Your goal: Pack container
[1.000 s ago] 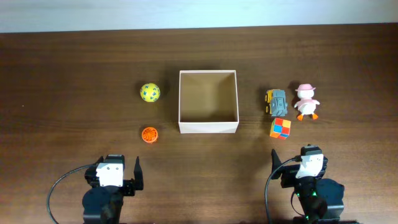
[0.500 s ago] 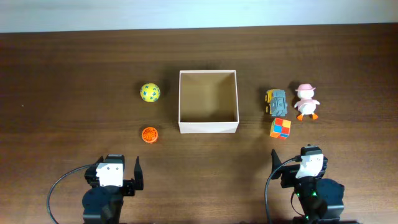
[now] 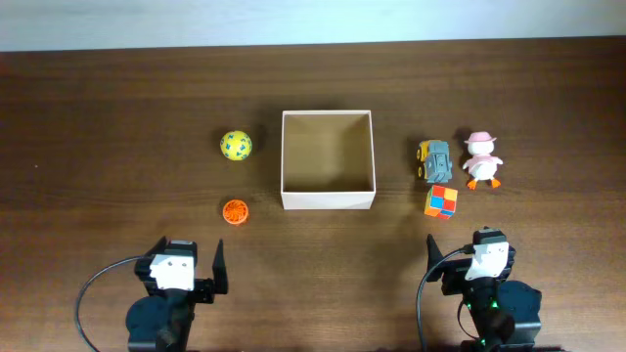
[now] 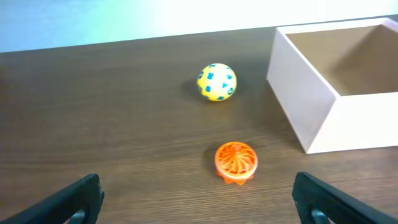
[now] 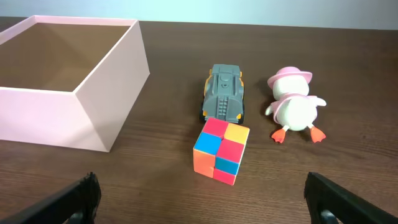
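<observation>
The container (image 3: 328,200) is a square white-walled box with a tan bottom, empty, at the table's middle. It also shows in the left wrist view (image 4: 317,109) and the right wrist view (image 5: 56,118). Left of it lie a yellow ball (image 3: 236,145) (image 4: 216,82) and an orange ribbed plastic piece. Right of it lie a grey toy truck (image 3: 434,160) (image 5: 224,92), a white duck with a pink hat (image 3: 481,159) (image 5: 295,109) and a coloured cube (image 3: 441,201) (image 5: 221,150). My left gripper (image 4: 199,202) (image 3: 188,256) is open and empty, short of the orange piece. My right gripper (image 5: 208,202) (image 3: 468,246) is open and empty, short of the cube.
The dark wooden table (image 3: 117,117) ends at a pale strip along its far edge (image 3: 313,20). Both arms sit at the near edge.
The left arm has shifted very slightly. The toys, the container and the right arm have not moved.
</observation>
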Available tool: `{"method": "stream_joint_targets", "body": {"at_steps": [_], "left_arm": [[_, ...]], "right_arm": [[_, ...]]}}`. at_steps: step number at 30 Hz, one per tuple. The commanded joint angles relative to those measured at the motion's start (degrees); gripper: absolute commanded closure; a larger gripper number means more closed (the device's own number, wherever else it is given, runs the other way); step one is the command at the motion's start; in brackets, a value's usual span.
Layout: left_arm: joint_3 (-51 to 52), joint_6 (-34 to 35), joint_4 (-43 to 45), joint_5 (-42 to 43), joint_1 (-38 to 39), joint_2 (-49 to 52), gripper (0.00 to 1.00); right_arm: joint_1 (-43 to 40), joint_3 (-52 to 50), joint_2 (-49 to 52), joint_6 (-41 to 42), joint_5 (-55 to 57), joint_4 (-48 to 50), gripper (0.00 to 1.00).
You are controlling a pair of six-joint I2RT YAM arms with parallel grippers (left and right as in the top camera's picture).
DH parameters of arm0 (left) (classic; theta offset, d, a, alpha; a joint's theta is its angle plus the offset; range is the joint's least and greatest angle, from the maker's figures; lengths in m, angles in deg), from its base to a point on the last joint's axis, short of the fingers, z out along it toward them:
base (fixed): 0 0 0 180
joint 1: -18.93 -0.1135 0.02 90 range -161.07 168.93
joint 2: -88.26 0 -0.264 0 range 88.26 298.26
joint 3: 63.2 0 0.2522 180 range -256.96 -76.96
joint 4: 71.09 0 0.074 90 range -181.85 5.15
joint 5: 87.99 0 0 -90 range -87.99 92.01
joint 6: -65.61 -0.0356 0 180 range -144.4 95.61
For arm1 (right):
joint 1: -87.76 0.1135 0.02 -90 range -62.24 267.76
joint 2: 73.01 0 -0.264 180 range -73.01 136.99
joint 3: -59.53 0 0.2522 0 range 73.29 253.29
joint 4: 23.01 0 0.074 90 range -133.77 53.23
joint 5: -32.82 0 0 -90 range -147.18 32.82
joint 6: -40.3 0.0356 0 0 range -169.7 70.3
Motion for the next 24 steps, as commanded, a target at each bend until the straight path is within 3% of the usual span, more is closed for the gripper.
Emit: {"method": "stream_joint_targets", "body": {"at_steps": [1,6,11,17,24], "left_arm": [[0.5,0.6,0.2,4.9,-0.4,-0.7,0.01],[-0.6,2.5,-1.4,6.0,-0.4,0.8,0.01],[-6.4,3.9,-2.2,6.6,-0.4,12.8,0.01],[-20.3,3.8,-5.2,6.6,-0.4,34.4,0.01],[-45.7,3.6,-19.3,7.2,-0.4,60.6,0.01]], "right_arm": [[-0.3,-0.3,-0.6,2.6,-0.5,0.0,0.01],[-0.3,1.7,-0.2,7.8,-1.8,-1.1,0.01],[-0.3,12.0,8.6,7.5,-1.5,-9.3,0.01],[-0.3,30.2,29.1,6.0,-1.4,-17.2,0.01],[-0.3,58.6,55.8,6.0,-3.4,-29.6,0.01]]}}
